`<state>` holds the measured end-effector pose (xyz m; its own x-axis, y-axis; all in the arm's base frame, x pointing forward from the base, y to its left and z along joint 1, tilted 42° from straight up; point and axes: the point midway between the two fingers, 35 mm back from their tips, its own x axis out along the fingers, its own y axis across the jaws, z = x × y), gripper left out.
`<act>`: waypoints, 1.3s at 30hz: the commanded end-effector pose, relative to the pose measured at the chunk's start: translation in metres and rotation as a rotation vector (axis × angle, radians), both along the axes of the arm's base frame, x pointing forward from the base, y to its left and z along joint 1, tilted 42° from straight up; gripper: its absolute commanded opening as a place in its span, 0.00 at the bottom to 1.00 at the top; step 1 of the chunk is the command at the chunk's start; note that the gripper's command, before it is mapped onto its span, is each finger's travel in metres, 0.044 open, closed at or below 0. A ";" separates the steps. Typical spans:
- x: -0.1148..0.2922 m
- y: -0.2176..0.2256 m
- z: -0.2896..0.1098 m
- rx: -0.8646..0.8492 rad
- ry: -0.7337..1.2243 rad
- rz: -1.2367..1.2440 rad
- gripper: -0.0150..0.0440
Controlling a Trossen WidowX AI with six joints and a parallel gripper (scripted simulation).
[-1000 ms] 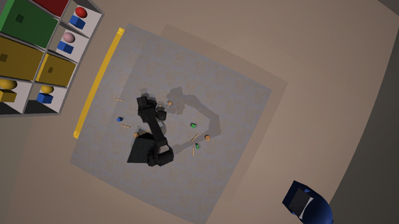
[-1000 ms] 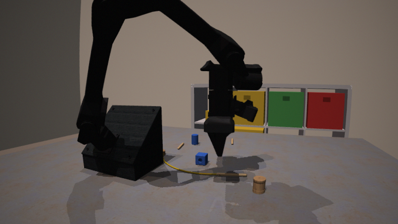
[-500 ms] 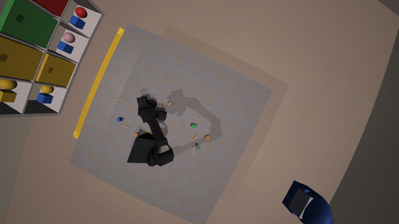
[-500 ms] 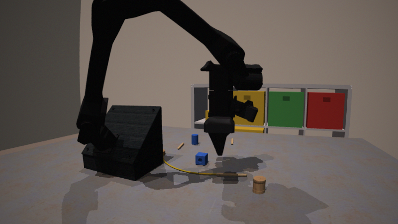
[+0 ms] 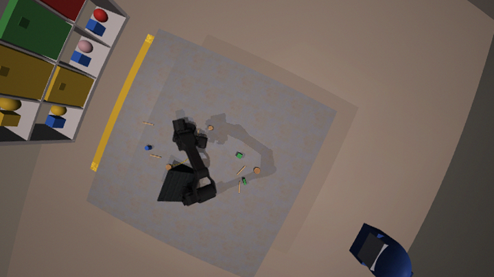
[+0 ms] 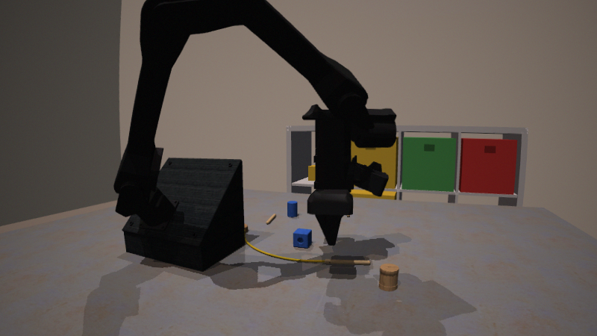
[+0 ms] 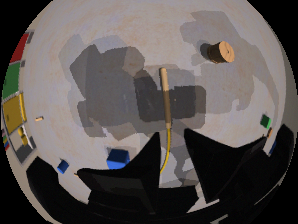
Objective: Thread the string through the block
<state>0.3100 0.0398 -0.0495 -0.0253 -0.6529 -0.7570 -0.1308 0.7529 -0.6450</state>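
My gripper (image 6: pixel 330 241), jaws narrowed and holding nothing, hangs above the stick (image 6: pixel 349 261) lying mid-table on its yellow string (image 6: pixel 275 254); pick-up step, I judge: reopening, then a straight descent astride the stick

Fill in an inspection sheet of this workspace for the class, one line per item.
Surface: mottled grey table top, shadowed.
Job's things: thin wooden stick lying flat on its yellow string; blue cube-shaped block with a hole resting apart from it; round wooden button by the arm's base.
Clutter: short wooden cylinder, small blue cylinder, loose wooden stick.
End effector: above the stick, fingers partly apart, holding nothing.
Cables: nothing seen.
Surroundings: grey shelf unit with coloured bins.
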 end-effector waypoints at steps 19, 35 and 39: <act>-0.004 -0.026 -0.027 -0.009 0.008 0.005 0.46; -0.003 -0.025 -0.027 -0.004 0.003 0.000 0.25; -0.003 -0.025 -0.027 -0.004 0.003 0.000 0.25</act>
<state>0.3065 0.0145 -0.0770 -0.0284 -0.6562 -0.7541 -0.1329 0.7502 -0.6478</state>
